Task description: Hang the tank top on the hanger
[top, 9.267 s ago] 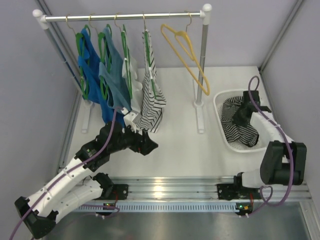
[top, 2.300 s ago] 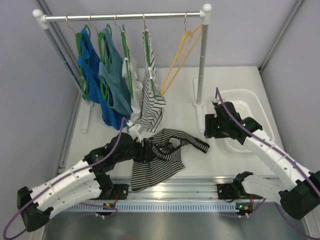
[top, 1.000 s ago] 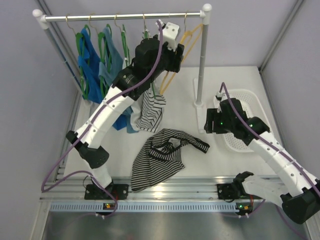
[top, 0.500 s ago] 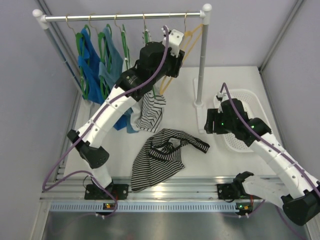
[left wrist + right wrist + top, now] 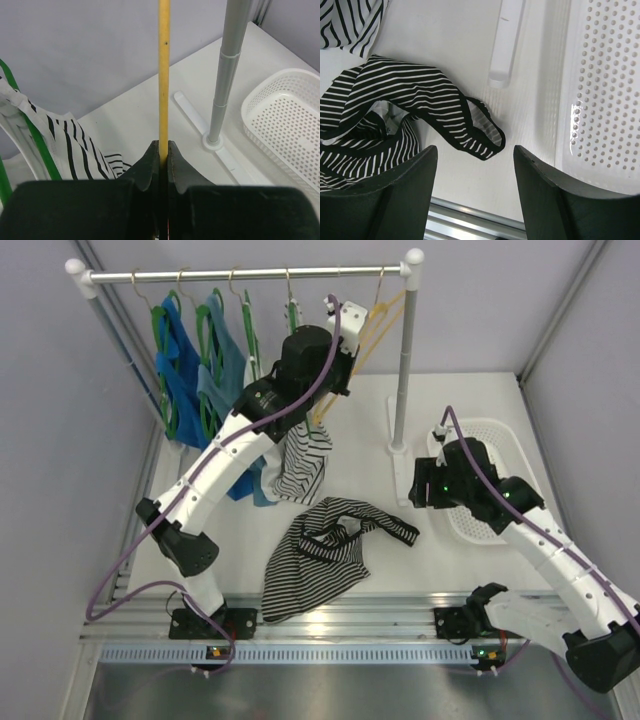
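1. Yellow-orange and thin, the hanger point(image 5: 163, 75) hangs by its metal hook from the rail point(image 5: 250, 274). It is at the right end of the row, near the upright post, and carries no garment.
2. Dark and narrow-striped, the tank top point(image 5: 325, 552) lies crumpled on the table point(image 5: 370, 420) near the front edge, between the two arms and well apart from the hanger. One black-edged strap trails rightward toward the white basket point(image 5: 505, 430).
3. Progress, as judged from this layout: the garment is outside the basket and within reach, but neither strap is over the hanger. The dressing step proper is not yet begun, so most of the task remains.
4. Left gripper point(image 5: 163, 147): the jaws are pressed together on one thin bar of the hanger, with no gap showing beyond the bar itself. It touches nothing else, and the paler striped top point(image 5: 300, 455) hangs just beside it.
5. Right gripper point(image 5: 474, 150): the jaws stand well apart with nothing between them. It hovers above the table beside the basket, over the strap end of the tank top, and no contact with the fabric is visible.
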`<state>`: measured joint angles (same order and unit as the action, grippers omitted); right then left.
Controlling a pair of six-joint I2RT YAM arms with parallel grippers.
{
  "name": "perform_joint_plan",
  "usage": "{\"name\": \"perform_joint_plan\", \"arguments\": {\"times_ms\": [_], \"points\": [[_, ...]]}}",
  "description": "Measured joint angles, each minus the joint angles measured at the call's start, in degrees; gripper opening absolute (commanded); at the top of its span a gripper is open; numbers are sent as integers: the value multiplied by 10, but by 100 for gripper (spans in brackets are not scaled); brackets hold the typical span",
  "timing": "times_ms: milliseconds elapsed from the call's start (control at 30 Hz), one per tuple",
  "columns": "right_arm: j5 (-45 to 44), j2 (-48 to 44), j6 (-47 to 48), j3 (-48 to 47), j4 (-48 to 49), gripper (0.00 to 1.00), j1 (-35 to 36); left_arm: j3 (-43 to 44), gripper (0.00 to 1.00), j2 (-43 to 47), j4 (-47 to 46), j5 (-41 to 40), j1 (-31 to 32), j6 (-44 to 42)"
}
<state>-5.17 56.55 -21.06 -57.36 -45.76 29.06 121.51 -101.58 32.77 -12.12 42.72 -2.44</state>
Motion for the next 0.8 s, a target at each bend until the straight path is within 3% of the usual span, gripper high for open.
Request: {"name": "perform_joint_plan", "arguments": {"times_ms": [500, 800], "points": [[3, -3, 5, 4, 2, 62, 0, -26, 0, 34, -33, -33, 0, 1], [4, -3, 5, 4, 2, 63, 0, -63, 0, 81, -46, -25, 1, 56]]}}
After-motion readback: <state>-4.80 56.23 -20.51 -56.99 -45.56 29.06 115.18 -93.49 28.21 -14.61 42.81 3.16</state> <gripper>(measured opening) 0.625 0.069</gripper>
